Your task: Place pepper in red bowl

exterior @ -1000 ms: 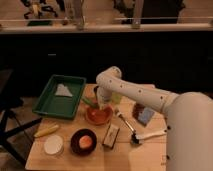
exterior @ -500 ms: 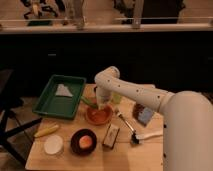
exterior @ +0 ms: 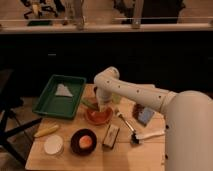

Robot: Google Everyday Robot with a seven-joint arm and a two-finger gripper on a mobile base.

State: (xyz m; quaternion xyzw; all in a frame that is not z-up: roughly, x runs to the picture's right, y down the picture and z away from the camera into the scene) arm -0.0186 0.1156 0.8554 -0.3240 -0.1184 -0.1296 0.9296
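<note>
The red bowl (exterior: 98,117) sits in the middle of the wooden table. The pepper (exterior: 89,104) shows as a slim green shape at the bowl's far-left rim, partly hidden by the arm. My gripper (exterior: 103,105) hangs down from the white arm, just above the bowl's far edge and right beside the pepper. Whether it touches or holds the pepper is hidden.
A green tray (exterior: 52,102) with a white item stands at the back left. A yellow elongated item (exterior: 46,131), a white round dish (exterior: 53,145) and a dark brown bowl with orange contents (exterior: 83,141) lie in front. A tan block (exterior: 111,136), a utensil (exterior: 126,125) and a blue-brown packet (exterior: 144,115) lie to the right.
The gripper stays over the bowl's far rim. The near part of the arm has shifted slightly; the objects on the table have not moved.
</note>
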